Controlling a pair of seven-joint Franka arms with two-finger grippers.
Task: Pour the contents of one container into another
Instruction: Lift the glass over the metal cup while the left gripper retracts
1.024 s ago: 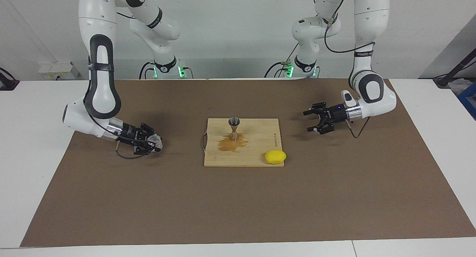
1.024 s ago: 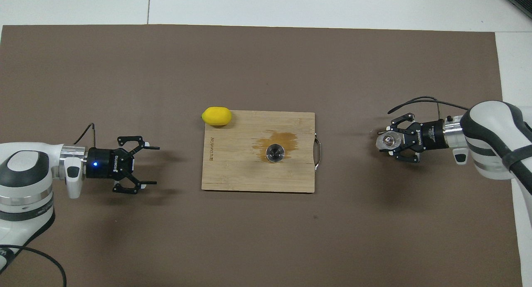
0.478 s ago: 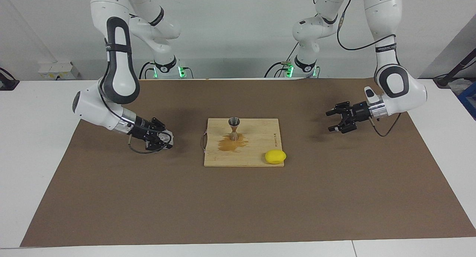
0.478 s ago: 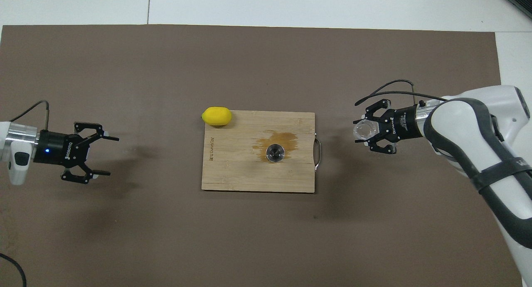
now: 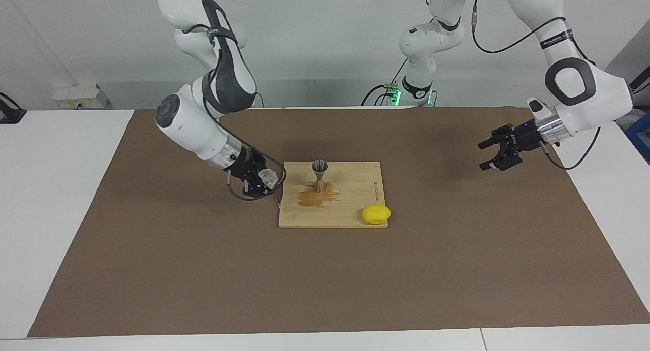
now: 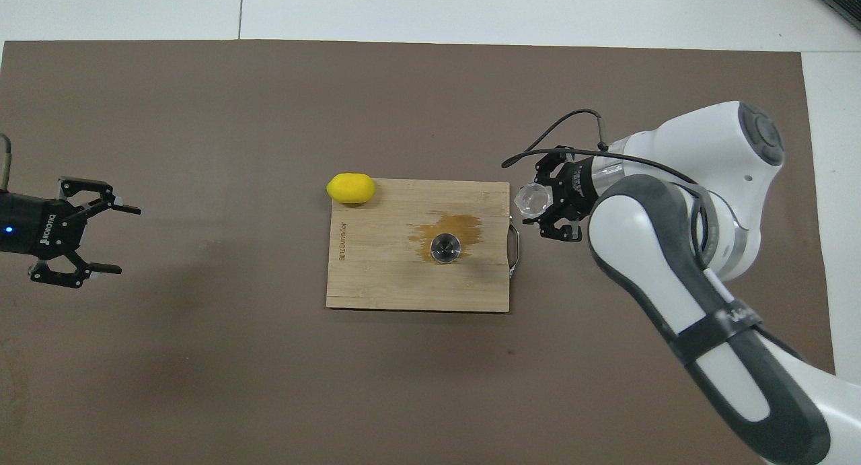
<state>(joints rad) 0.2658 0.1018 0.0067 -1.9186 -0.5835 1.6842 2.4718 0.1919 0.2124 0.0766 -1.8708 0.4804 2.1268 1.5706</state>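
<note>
Fingers of the right gripper (image 5: 260, 181) are clamped on the clear cup (image 5: 267, 177), which is held up off the mat just beside the handle end of the cutting board (image 5: 350, 216), toward the right arm's end of the table. In the overhead view the cup (image 6: 533, 199) sits between the fingers (image 6: 553, 182) just outside the board's metal handle (image 6: 515, 248). Cup appears tilted, mouth toward the board; contents cannot be told.

Jigger (image 5: 319, 174) stands upright on the board, about mid-board; seen from above, its round mouth (image 6: 445, 247) faces up. A brown wet stain (image 5: 317, 196) spreads on the wood around its foot. Lemon (image 5: 376, 214) lies at the board's corner farther from the robots, toward the left arm's end, overhanging the edge. Nothing stands between cup and jigger except the handle and bare wood.

Left gripper (image 5: 498, 150) hangs over the brown mat (image 5: 457, 269) near the left arm's end, fingers spread wide, holding nothing; still drawing back.

Change versus one second ago: the right gripper has carried the cup from well out over the mat to the board's edge, its arm now raised and bent over. Left gripper has drawn back away from the board. Jigger, stain, lemon, board unmoved.
</note>
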